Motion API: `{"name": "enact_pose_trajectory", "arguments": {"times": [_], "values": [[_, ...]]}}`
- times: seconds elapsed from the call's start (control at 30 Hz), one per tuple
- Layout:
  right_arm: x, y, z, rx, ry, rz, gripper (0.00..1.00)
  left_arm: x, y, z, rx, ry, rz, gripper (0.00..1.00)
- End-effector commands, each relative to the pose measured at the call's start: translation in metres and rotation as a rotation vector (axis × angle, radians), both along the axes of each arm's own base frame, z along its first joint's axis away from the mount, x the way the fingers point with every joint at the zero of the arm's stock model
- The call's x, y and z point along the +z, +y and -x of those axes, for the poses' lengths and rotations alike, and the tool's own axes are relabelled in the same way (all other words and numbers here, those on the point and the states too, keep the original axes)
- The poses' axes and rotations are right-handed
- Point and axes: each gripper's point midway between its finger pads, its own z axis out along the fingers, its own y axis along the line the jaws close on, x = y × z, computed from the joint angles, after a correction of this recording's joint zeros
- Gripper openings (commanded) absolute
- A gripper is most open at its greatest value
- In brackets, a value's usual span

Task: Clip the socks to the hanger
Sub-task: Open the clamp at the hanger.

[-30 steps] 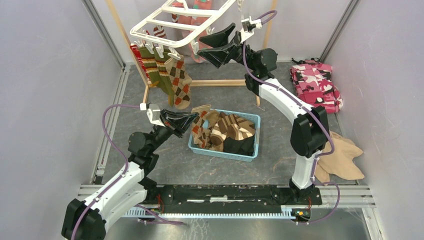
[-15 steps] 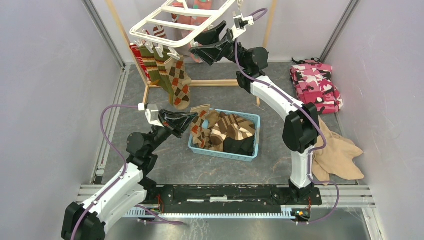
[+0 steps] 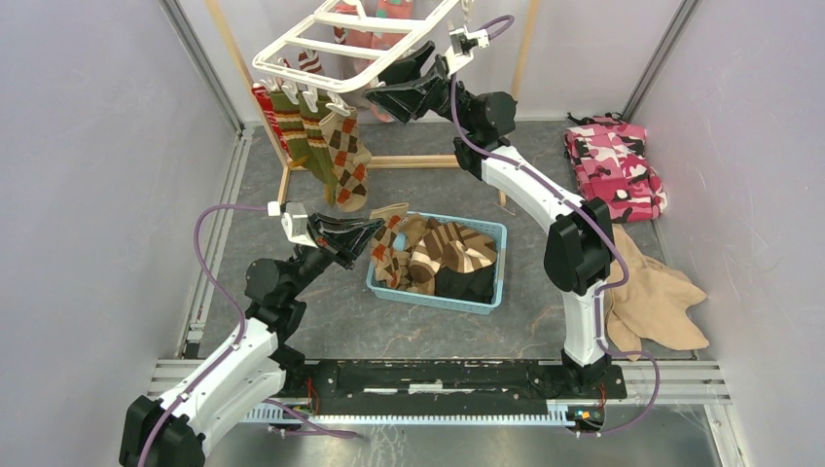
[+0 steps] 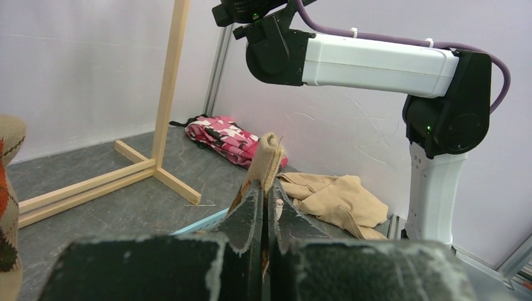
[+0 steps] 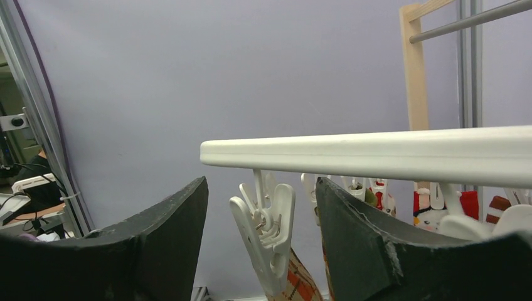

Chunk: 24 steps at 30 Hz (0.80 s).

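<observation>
Top external view: several argyle and striped socks point(image 3: 326, 146) hang clipped along the left rim of the white hanger point(image 3: 321, 44), and more lie heaped in the blue basket point(image 3: 433, 297) on the counter point(image 3: 321, 321). The left pincer point(image 3: 376, 233) is clamped on a tan sock point(image 4: 267, 160) at the basket's left edge. The right pincer point(image 3: 377, 88) gapes under the hanger rim, with one white clip point(image 5: 266, 232) between its jaws, touching neither.

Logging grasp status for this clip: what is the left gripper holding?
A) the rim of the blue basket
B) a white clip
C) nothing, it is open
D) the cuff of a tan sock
D: the left wrist view shows the left gripper shut, with the cuff of the tan sock sticking up between its fingers.
</observation>
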Motion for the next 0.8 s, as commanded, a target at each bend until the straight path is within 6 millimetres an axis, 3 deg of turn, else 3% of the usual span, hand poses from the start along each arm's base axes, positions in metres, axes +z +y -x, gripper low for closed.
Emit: {"name": "enact_pose_trajectory", "arguments": {"times": [0.0,0.4,0.77], "values": [[0.026,-0.007,0.017,0.027,-0.073,-0.066,0.69,0.023,0.006,0.000,0.036,-0.076,0.013,0.02],[0.029,-0.010,0.024,0.027,-0.100,-0.060,0.56,0.025,0.006,0.000,0.034,-0.077,0.019,0.02],[0.030,-0.009,0.019,-0.005,-0.087,-0.028,0.19,0.041,0.005,-0.008,0.055,-0.105,0.025,0.02]]}}
